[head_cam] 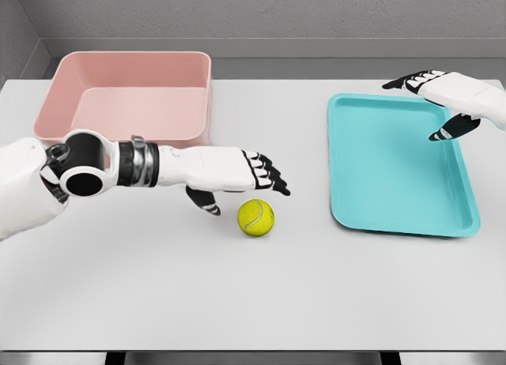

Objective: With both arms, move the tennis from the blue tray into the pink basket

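The tennis ball (256, 218) is located on the table (253, 294), just beside the spread, empty left hand (237, 175). The right hand (439, 96), fingers relaxed, is positioned over the blue tray (395, 183).

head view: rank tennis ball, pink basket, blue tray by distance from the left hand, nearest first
From the left hand:
1. Tennis ball, on the table just below and left of its fingertips.
2. Pink basket, behind the hand at the table's far left.
3. Blue tray, across the table to the right, beneath the right hand.
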Robot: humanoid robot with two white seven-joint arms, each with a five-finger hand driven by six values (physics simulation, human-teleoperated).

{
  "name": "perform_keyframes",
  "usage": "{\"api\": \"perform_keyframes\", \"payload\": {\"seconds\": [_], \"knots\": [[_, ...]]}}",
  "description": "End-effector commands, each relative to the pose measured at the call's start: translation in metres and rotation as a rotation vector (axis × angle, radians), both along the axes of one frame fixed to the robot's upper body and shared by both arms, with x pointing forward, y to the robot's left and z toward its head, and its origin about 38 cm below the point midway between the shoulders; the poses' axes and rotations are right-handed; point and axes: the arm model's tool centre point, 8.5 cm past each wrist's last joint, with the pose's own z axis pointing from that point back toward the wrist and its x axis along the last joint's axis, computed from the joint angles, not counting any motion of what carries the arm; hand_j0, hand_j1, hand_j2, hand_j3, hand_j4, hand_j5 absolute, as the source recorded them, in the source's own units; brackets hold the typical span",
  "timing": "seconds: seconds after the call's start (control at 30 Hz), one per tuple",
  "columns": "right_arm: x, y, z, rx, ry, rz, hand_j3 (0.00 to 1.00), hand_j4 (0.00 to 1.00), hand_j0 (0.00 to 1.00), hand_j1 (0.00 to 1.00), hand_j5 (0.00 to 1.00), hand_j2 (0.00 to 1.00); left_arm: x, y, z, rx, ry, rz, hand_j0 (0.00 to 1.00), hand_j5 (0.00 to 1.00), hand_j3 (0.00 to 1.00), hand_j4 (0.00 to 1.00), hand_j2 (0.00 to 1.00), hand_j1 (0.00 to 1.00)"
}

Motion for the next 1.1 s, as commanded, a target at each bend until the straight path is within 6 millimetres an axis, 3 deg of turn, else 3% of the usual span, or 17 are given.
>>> {"api": "perform_keyframes", "payload": {"seconds": [0.0,0.27,0.33,0.6,0.77,1.07], "knots": [[0.000,0.000,0.001,0.004,0.000,-0.002,1.00,1.00,1.00,1.00,1.00,1.00,-0.006,-0.011,0.001,-0.006,-0.007,-0.031,1.00,1.00,1.00,1.00,1.00,1.00],[-0.001,-0.003,0.000,-0.004,0.003,-0.003,1.00,1.00,1.00,1.00,1.00,1.00,-0.003,-0.008,-0.006,0.072,-0.035,-0.027,1.00,1.00,1.00,1.00,1.00,1.00],[-0.001,-0.003,0.000,-0.005,0.003,-0.006,1.00,1.00,1.00,1.00,1.00,1.00,-0.003,-0.007,-0.015,0.114,-0.013,-0.017,1.00,1.00,1.00,1.00,1.00,1.00],[-0.001,-0.004,0.001,-0.004,0.002,-0.006,1.00,1.00,1.00,1.00,1.00,1.00,0.000,-0.028,-0.017,0.095,-0.015,-0.038,1.00,1.00,1.00,1.00,1.00,1.00],[-0.001,-0.003,0.000,-0.005,0.003,-0.006,1.00,1.00,1.00,1.00,1.00,1.00,0.009,-0.022,-0.023,0.075,0.045,0.003,1.00,1.00,1.00,1.00,1.00,1.00],[-0.001,-0.003,0.000,-0.005,0.005,-0.004,1.00,1.00,1.00,1.00,1.00,1.00,0.006,-0.027,-0.029,0.079,0.048,-0.006,1.00,1.00,1.00,1.00,1.00,1.00]]}}
